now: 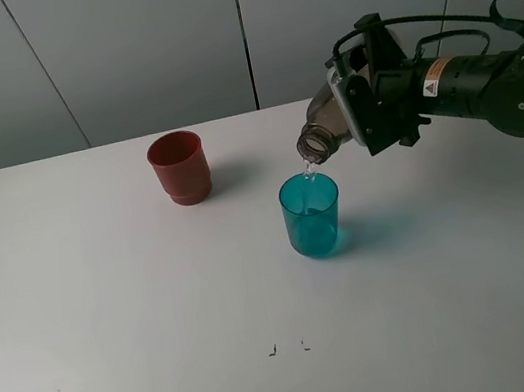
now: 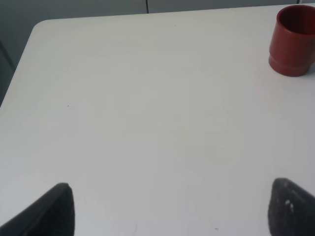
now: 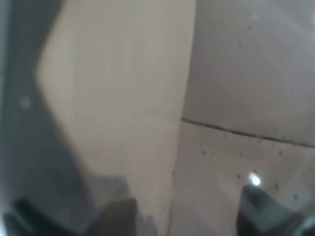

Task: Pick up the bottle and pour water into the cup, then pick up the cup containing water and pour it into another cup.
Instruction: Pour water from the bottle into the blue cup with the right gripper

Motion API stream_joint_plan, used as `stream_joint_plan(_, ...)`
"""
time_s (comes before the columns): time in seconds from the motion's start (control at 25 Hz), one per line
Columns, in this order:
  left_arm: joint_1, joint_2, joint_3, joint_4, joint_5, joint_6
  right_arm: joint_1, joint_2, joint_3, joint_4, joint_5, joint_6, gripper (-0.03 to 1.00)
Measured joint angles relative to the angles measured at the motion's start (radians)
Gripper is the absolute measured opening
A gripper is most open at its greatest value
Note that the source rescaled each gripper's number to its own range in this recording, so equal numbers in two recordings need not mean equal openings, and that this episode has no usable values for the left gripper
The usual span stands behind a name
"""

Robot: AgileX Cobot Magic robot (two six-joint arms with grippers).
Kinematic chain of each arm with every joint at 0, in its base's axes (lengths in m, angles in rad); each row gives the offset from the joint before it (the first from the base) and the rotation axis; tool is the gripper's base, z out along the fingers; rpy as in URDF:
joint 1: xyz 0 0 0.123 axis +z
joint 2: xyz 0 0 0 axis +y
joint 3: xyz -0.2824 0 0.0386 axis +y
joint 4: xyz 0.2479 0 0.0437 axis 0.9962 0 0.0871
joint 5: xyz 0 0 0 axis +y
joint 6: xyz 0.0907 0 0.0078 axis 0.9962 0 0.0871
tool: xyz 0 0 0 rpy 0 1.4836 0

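The right end effector (image 1: 375,107) is clamped across the body of the smoky grey-brown bottle (image 1: 327,115), holding it tipped steeply with its uncapped mouth pointing down and to the left. The mouth hangs just above the far rim of the teal tumbler (image 1: 312,215). A thin stream of water (image 1: 309,173) falls from the mouth into the tumbler. The tumbler stands upright near the middle of the white worktop (image 1: 110,314), well in from every edge. In the right wrist view the bottle (image 3: 246,73) fills most of the picture as a blurred translucent wall, with dark fingertips (image 3: 261,214) low in the frame. The dark red cup (image 1: 179,167) stands upright to the left of the tumbler and further back, apart from it and fairly near the worktop's far edge, where grey wall panels (image 1: 134,46) rise. A broad stretch of bare surface spreads in front of both cups and out to the rounded far-left corner. Two small dark marks (image 1: 272,350) lie towards the front. The left end effector (image 2: 172,211) hovers above the worktop with its fingers spread wide and nothing between them. The red cup (image 2: 293,42) sits well ahead of it and off to one side, and the worktop's rounded corner (image 2: 42,24) shows beyond.
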Motion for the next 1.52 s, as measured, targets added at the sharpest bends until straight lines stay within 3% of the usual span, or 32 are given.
stream_joint_plan(1.52, 0.0, 0.0, 0.0, 0.0, 0.0, 0.0, 0.0, 0.0, 0.0, 0.002, -0.031, -0.112, 0.0)
